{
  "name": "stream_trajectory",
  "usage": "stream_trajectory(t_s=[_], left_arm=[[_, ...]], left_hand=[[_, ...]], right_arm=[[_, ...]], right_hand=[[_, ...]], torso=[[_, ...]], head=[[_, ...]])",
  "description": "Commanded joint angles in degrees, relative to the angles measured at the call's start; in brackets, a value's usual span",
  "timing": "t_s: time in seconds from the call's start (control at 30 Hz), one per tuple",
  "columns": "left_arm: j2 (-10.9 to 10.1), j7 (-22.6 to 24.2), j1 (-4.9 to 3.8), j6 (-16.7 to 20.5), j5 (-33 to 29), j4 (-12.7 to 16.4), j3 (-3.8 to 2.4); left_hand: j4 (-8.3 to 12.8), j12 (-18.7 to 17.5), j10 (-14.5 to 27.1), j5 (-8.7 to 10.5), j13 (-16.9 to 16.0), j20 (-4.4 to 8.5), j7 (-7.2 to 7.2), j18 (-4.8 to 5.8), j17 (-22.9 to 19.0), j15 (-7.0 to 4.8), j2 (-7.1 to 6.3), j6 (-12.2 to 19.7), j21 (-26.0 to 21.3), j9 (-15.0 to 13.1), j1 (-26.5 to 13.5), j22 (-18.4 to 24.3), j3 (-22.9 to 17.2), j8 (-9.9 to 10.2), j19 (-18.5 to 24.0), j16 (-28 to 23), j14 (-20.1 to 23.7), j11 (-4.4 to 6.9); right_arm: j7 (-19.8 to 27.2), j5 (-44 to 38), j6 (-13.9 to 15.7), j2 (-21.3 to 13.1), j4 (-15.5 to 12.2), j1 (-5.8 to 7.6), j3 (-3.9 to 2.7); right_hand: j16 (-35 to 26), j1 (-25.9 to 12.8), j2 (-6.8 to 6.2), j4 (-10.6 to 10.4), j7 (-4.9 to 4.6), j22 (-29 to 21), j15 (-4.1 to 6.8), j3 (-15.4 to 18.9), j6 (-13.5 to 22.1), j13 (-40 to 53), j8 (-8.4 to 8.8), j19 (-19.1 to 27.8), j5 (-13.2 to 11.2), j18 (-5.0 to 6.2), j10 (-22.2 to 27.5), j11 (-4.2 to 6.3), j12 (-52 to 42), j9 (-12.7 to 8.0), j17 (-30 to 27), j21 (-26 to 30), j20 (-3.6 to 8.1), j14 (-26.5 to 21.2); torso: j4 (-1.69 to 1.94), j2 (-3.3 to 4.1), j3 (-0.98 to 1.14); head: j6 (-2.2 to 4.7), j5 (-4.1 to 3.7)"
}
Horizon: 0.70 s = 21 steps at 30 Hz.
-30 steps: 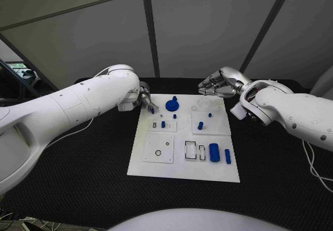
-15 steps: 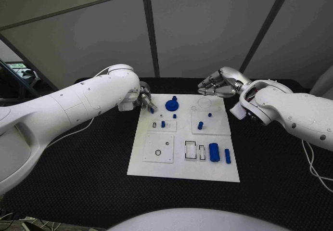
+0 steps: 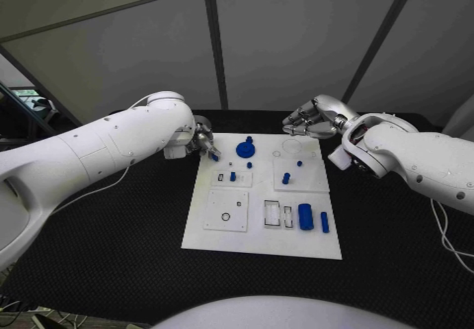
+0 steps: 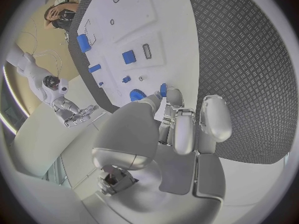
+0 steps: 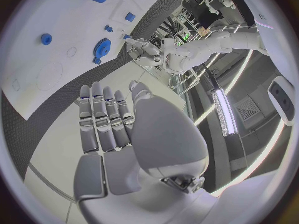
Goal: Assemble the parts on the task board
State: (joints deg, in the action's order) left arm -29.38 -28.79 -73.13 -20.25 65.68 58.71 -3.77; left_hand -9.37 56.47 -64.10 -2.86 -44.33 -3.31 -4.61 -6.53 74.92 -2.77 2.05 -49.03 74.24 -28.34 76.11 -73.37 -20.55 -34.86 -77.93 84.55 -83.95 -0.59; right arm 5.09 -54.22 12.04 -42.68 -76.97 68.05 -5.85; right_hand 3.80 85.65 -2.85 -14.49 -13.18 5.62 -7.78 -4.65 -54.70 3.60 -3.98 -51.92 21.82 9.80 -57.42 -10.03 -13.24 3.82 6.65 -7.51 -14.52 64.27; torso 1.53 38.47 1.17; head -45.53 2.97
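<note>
The white task board (image 3: 259, 236) lies mid-table. My left hand (image 3: 203, 142) hovers over the board's far left corner and pinches a small blue part (image 3: 214, 156) at its fingertips; the left wrist view shows that part (image 4: 163, 89) between thumb and finger. A blue gear (image 3: 245, 148) stands just right of it, with the same gear (image 4: 136, 94) close to the fingertips. Small blue pegs (image 3: 285, 179) stand further along the board. My right hand (image 3: 314, 120) hangs past the board's far right corner, its fingers (image 5: 104, 119) straight and holding nothing.
A thick blue cylinder (image 3: 305, 216) and a slim blue pin (image 3: 324, 222) lie at the board's near right. Rectangular slots (image 3: 270, 213) and a square plate with a ring (image 3: 226, 210) sit near them. Black matting (image 3: 118, 226) surrounds the board.
My left arm has shifted slightly to the left with the small blue part still pinched. The right hand has stayed put.
</note>
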Motion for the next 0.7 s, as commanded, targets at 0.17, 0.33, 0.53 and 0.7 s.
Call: stream_trajectory(t_s=[0.17,0.33,0.53,0.7], left_arm=[[-3.6,1.9,-0.18,5.4,-3.6,5.0,-0.02],[-6.8,2.2,-0.15,9.0,-4.1,10.6,0.02],[-9.7,1.5,0.33,12.0,-3.6,16.8,0.35],[-11.0,0.8,1.27,13.8,-2.5,19.9,0.65]], left_hand=[[7.6,0.9,-2.4,-0.8,-0.9,0.18,0.28,2.17,10.0,-0.53,-3.81,-0.7,1.2,-0.7,-3.5,-1.6,-13.8,-1.5,-1.5,1.1,-4.3,0.63],[8.2,0.9,-3.2,-1.73,-0.8,0.33,0.53,2.31,10.3,-0.7,-5.13,-1.0,1.6,-0.8,-5.1,-2.2,-16.4,-1.8,-2.0,1.4,-4.5,0.76],[8.6,0.5,-3.4,-2.16,-0.4,0.44,0.63,2.37,10.4,-0.81,-5.67,-1.2,1.8,-0.9,-5.9,-2.4,-17.8,-2.1,-2.2,1.5,-4.5,0.84],[8.8,0.7,-3.9,-2.21,-0.7,0.5,0.72,2.44,10.6,-0.88,-5.98,-1.3,2.0,-0.9,-6.3,-2.7,-18.5,-2.3,-2.4,1.6,-4.6,0.93]], right_arm=[[0.2,0.0,-0.1,-0.2,-0.1,0.09,-0.04],[0.2,-0.1,0.1,-0.3,-0.1,0.09,-0.04],[0.5,-1.8,0.5,-0.3,-0.1,0.09,-0.04],[0.9,-2.2,1.0,-0.3,-0.1,0.09,-0.04]], right_hand=[[0.0,0.2,0.64,0.0,0.0,-0.1,0.37,-0.3,0.2,0.0,-0.03,-0.5,0.4,0.77,0.3,0.28,-0.3,0.0,-0.1,0.3,-0.15,-0.1],[0.0,0.2,0.64,-0.1,-0.01,-0.1,0.37,-0.3,0.2,0.0,-0.02,-0.5,0.4,0.76,0.3,0.28,-0.3,0.0,-0.1,0.3,-0.15,-0.1],[0.0,0.2,0.64,-0.1,-0.01,-0.1,0.37,-0.3,0.2,0.0,-0.02,-0.5,0.4,0.76,0.3,0.28,-0.3,0.0,-0.1,0.3,-0.15,-0.1],[0.0,0.1,0.67,-0.1,-0.01,-0.1,0.37,-0.4,0.2,0.0,-0.03,-0.5,0.5,0.76,0.3,0.28,-0.3,0.0,-0.1,0.3,-0.15,0.0]], torso=[[-0.03,0.02,0.05],[0.09,-0.02,0.04],[-0.02,0.01,0.05],[-0.07,0.01,0.05]], head=[[-0.04,0.43],[-0.1,0.54],[-0.2,0.84],[-0.28,1.1]])
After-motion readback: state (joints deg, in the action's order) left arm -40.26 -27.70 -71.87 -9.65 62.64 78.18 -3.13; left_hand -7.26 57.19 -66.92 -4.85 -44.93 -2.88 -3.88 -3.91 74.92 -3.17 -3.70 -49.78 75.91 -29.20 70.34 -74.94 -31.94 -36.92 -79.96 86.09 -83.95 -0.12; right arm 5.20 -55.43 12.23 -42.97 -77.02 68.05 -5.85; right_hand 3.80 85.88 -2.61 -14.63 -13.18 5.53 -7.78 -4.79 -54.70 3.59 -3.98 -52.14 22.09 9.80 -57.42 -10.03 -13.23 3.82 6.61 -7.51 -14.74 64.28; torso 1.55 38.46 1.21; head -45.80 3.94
